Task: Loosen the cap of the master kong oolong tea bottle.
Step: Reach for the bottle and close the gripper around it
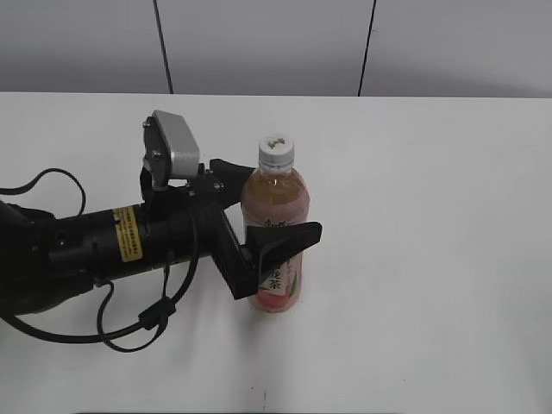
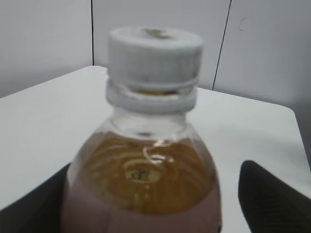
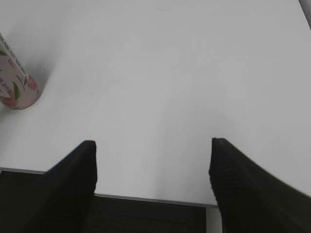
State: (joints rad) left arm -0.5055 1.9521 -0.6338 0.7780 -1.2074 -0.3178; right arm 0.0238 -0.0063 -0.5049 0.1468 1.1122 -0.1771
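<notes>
On white table (image 1: pixel 431 216), L gripper (image 1: pixel 263 203) jaws apart around clear amber-tea bottle w/ pink label (image 1: pixel 276 203), white ribbed cap (image 1: pixel 277 151) on; R gripper (image 3: pixel 153 160) jaws apart, empty.

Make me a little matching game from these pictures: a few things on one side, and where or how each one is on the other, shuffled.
Things:
1. cap
2. master kong oolong tea bottle
3. left gripper
4. right gripper

States:
A. open over the bare table near its edge, holding nothing
B. white, sitting on the bottle's neck
C. upright on the white table, amber tea inside
D. open, one finger on each side of the bottle

Pairs: 1-B, 2-C, 3-D, 4-A
</notes>
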